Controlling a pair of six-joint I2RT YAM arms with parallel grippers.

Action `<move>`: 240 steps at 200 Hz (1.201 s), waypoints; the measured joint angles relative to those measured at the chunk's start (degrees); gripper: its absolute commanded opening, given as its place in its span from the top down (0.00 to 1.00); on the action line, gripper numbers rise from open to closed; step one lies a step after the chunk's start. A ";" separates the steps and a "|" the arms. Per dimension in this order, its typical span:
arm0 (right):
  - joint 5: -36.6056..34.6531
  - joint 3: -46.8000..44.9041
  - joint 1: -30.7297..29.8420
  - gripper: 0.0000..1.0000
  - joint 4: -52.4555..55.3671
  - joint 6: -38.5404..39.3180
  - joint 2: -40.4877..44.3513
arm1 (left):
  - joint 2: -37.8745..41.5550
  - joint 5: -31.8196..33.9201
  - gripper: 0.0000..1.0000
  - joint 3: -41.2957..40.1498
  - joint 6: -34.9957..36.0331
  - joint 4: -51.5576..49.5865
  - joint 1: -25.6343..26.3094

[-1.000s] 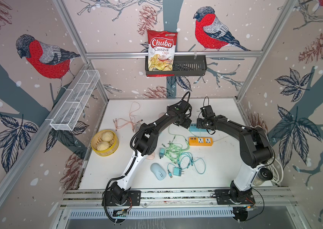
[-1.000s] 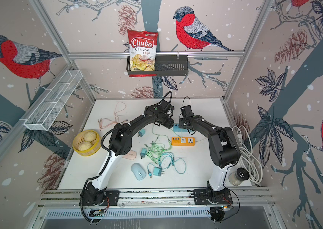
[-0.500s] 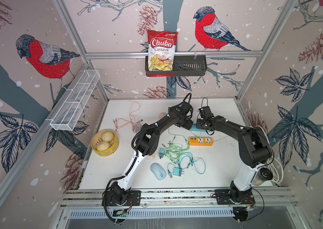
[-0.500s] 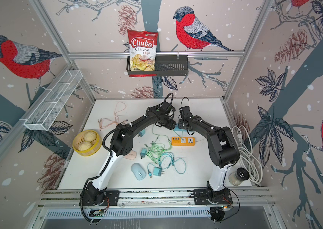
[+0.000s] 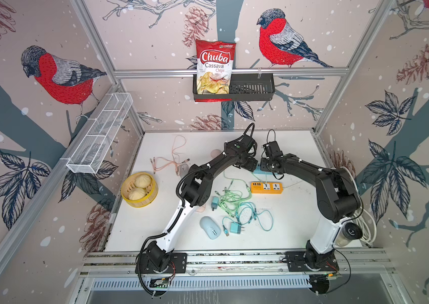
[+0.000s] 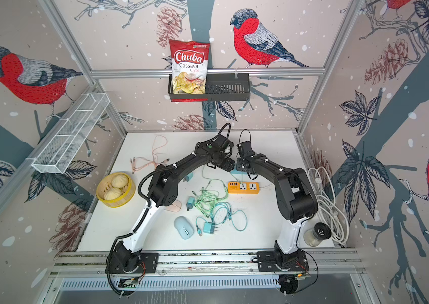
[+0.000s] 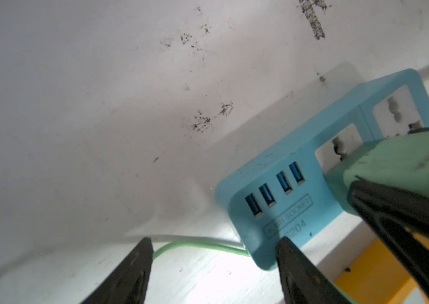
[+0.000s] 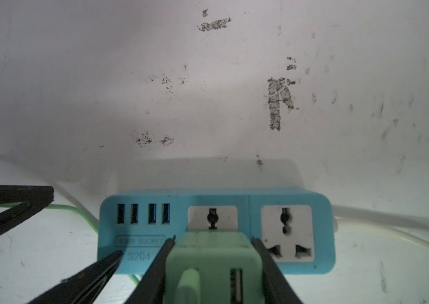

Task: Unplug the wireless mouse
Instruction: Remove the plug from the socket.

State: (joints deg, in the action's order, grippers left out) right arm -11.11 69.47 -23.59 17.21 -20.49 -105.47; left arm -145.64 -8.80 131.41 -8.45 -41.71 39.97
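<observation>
Our right gripper [image 8: 214,239] clamps the one charger [image 8: 213,260]. Our left gripper [image 7: 214,242] gapes by the strip [image 8: 247,196]: four USB ports [image 8: 142,213], two sockets [image 8: 285,231].

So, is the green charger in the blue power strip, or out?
In: the green charger sits against the blue power strip's socket, no prongs showing.

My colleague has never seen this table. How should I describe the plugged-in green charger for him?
On the white table, look to the far middle for the light blue power strip, just beyond the orange strip. A pale green charger sits in its socket beside the USB ports, gripped by the right gripper. The teal chargers lie loose; only this one is plugged in.
</observation>
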 measured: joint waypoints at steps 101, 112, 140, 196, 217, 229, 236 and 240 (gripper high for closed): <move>-0.13 5.38 -1.03 0.92 4.24 -0.44 5.31 | 0.17 1.42 0.30 -1.79 -0.17 3.67 0.26; -0.39 5.31 -0.94 0.93 4.79 -0.44 6.21 | 0.28 1.55 0.28 -1.62 -0.28 3.41 0.26; -0.24 4.42 -0.85 0.92 5.57 -0.31 10.12 | 2.56 3.41 0.24 -2.19 -0.22 -0.52 0.22; 14.23 2.58 0.35 0.91 5.38 4.00 19.06 | 36.94 -5.73 0.18 -46.31 11.98 24.20 -1.90; 21.94 2.10 -0.61 0.92 5.57 5.40 21.05 | 55.10 -11.15 0.09 -65.24 21.35 41.44 -1.84; 25.44 1.86 -2.23 0.91 5.81 5.79 21.79 | 61.92 -14.01 0.11 -73.81 26.10 51.36 -1.86; 27.36 1.81 -3.45 0.92 6.14 6.19 22.12 | 64.50 -15.19 0.12 -77.61 28.41 54.71 -1.90; 28.52 1.79 -4.28 0.92 6.36 6.58 22.34 | 65.72 -15.89 0.13 -79.32 29.57 55.89 -1.90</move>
State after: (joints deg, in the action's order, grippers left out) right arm 17.41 71.26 -27.88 23.57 -13.91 -83.13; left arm -79.92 -24.69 52.10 21.12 14.17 38.06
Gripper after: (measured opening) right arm 0.433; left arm 0.889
